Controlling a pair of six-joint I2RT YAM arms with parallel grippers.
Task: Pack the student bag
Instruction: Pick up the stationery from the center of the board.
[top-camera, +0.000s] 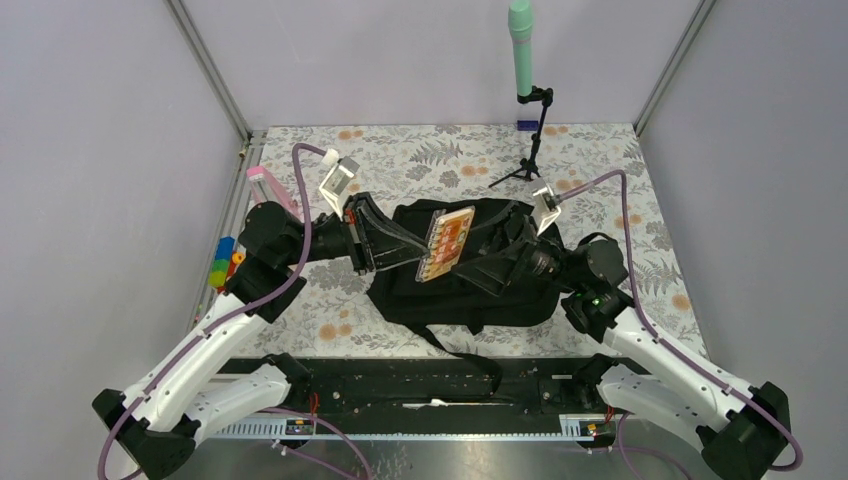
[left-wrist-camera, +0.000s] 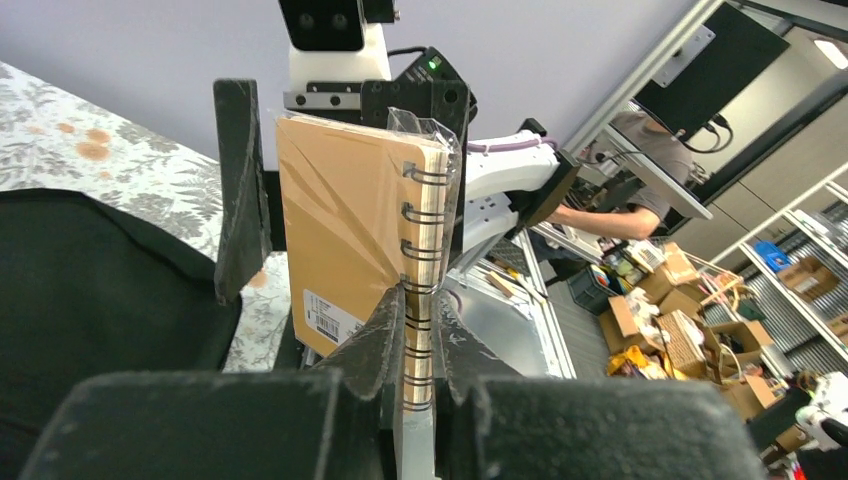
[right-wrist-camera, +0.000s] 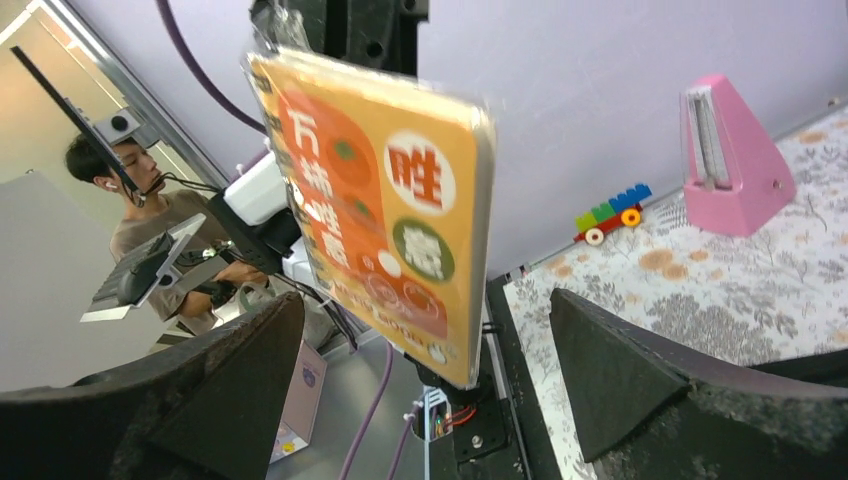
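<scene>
Floral cloth is spread over the table (top-camera: 600, 170). At its centre the student bag (top-camera: 460, 295) is laid flat. Above it a spiral notebook (top-camera: 447, 243) is clamped by the left gripper (top-camera: 418, 248); at the notebook's 3 o'clock the right gripper (top-camera: 488, 262) is spread wide, empty.

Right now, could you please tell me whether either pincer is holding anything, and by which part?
The left pincer is shut on the spiral notebook, pinching its wire-bound edge, above the student bag. The right pincer stands open, holding nothing.
</scene>
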